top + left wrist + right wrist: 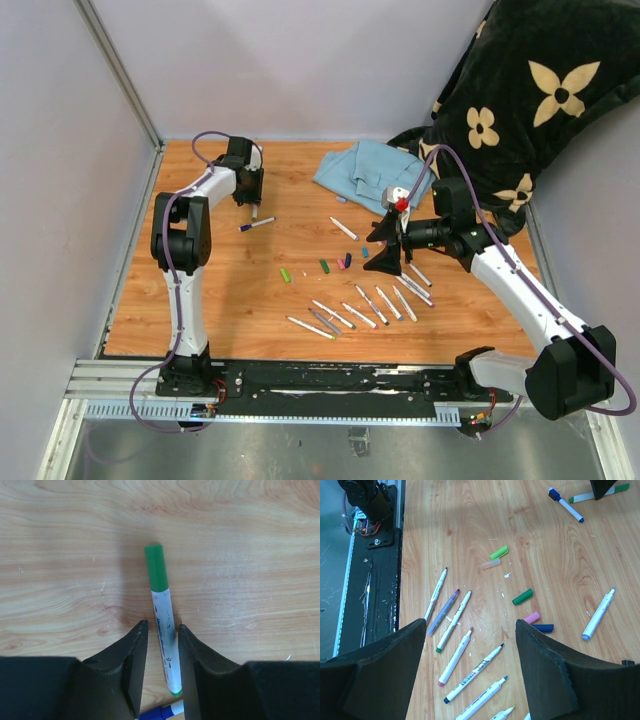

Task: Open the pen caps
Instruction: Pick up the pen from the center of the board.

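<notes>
A green pen cap [156, 567] sits on its white marker barrel [167, 645], which lies on the table between the fingers of my left gripper [161, 626]. The jaws stand slightly apart, with a gap on the left side. A blue-capped marker [257, 224] lies just beside it and also shows in the left wrist view [160, 712]. My right gripper [471, 622] is wide open and empty above a row of uncapped markers [465, 655]. Loose caps lie near it: light green [498, 552], dark green [522, 596], pink [532, 617] and dark blue [543, 628].
A blue cloth [370, 170] lies at the back centre. A black floral blanket [520, 100] fills the back right corner. One more marker [343, 228] lies apart behind the caps. The black base rail [330, 380] runs along the front edge. Walls close the left and back.
</notes>
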Robot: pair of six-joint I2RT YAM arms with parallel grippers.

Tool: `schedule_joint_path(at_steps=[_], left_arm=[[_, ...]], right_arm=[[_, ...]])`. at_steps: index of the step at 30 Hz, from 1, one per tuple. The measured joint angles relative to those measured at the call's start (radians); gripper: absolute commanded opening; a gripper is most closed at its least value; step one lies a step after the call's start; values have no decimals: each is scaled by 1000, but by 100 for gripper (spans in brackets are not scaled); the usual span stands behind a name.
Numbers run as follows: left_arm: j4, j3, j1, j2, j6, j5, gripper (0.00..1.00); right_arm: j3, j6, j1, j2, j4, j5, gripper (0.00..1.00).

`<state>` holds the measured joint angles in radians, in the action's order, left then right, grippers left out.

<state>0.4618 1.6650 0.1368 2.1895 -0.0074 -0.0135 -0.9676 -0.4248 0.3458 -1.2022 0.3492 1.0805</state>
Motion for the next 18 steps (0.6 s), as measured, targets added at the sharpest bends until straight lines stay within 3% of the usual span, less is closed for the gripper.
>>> schedule_joint_path(at_steps=[7, 11, 18], left_arm=[[4, 0, -3, 1, -1, -1, 18], [5, 2, -4, 1, -3, 2, 2], [-13, -13, -4, -14, -24, 12, 0]], right_arm=[[0, 0, 0, 0, 0, 4, 73], [0, 0, 0, -1, 0, 13, 73], [0, 19, 0, -27, -5, 48, 72]])
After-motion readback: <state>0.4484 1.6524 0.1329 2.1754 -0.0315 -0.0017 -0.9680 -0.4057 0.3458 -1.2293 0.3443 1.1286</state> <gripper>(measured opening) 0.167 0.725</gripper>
